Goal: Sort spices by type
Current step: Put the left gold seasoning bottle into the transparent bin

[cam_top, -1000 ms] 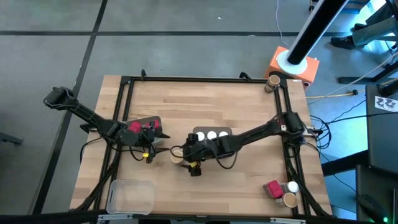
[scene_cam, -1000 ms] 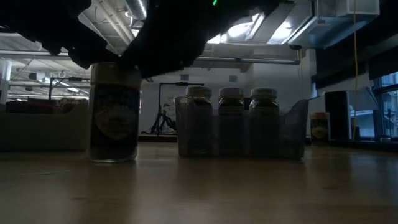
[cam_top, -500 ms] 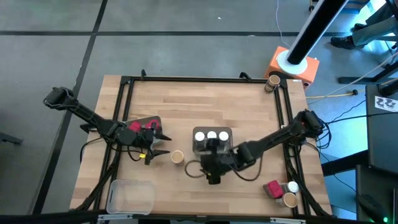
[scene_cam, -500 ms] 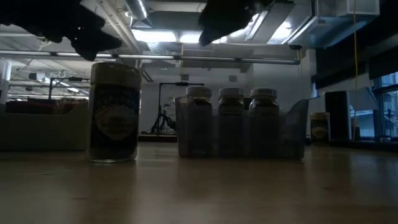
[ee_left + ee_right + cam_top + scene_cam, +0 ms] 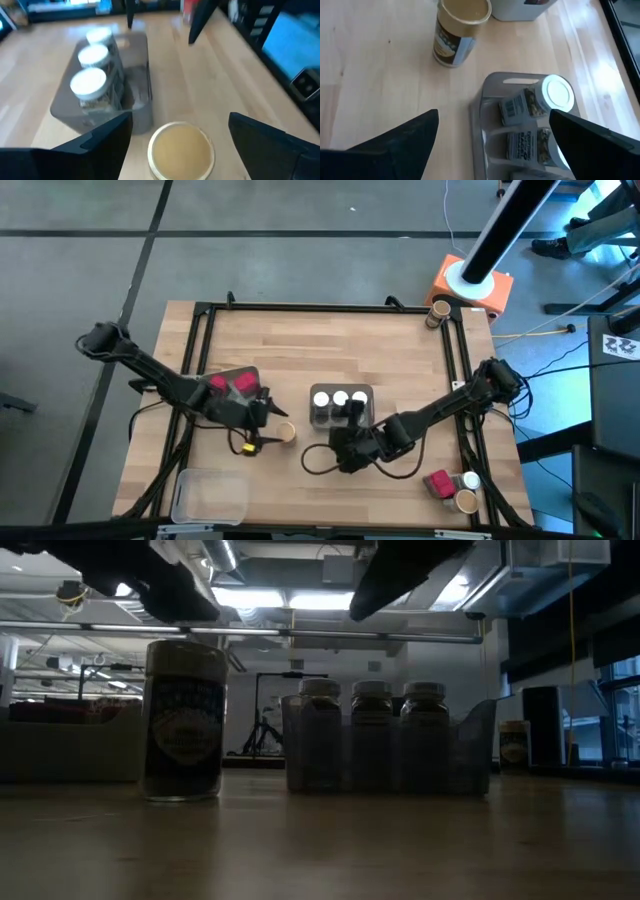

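Three white-lidded jars (image 5: 340,399) fill one clear tray (image 5: 318,415) mid-table. One tan-lidded jar (image 5: 286,433) stands just left, between the spread fingers of the left end effector (image 5: 262,427). Right end effector (image 5: 345,457), released, hovers nearby. Two magenta packets (image 5: 231,383) sit far left.

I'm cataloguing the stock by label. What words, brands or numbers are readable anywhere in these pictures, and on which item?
No text reads clearly enough to quote.
Tan-lidded jar: blue and white label, print blurred.
White-lidded jars in the clear tray: a barcode and label print on the nearest one, too small to read.
Low view: labels on the jars too dark to read.
Red packets: no print visible.
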`<action>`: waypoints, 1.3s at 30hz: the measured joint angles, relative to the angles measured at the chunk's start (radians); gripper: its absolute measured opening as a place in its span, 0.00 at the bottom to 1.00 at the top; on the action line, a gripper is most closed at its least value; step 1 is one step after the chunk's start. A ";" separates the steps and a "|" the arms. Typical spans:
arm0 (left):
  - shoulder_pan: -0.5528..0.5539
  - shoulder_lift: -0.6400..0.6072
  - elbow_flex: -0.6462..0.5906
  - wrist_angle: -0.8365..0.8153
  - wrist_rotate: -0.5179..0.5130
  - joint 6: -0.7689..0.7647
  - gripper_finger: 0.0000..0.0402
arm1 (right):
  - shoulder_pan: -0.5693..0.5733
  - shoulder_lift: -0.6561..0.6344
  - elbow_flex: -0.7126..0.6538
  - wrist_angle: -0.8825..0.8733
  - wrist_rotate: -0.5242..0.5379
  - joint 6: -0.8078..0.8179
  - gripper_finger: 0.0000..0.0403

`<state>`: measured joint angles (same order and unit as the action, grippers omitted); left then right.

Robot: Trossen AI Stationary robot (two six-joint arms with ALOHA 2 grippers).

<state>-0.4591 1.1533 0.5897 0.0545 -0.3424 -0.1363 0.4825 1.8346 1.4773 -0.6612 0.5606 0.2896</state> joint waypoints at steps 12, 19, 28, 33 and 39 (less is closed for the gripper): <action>-0.007 0.120 0.174 -0.195 0.000 -0.099 0.79 | 0.081 0.001 0.000 -0.010 0.115 -0.002 0.94; -0.006 0.145 0.150 -0.210 -0.001 -0.118 0.79 | 0.089 0.001 0.000 -0.003 0.136 0.000 0.94; -0.004 0.189 0.150 -0.228 -0.001 -0.097 0.79 | 0.087 0.001 0.000 0.020 0.128 0.018 0.94; -0.006 0.217 0.150 -0.228 0.003 -0.119 0.79 | 0.086 0.001 0.000 0.034 0.128 0.021 0.94; -0.005 0.246 0.150 -0.225 0.003 -0.118 0.78 | 0.087 0.001 0.000 0.044 0.128 0.042 0.94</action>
<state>-0.4637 1.3997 0.7399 -0.1703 -0.3392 -0.2544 0.5695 1.8355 1.4773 -0.6176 0.6888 0.3320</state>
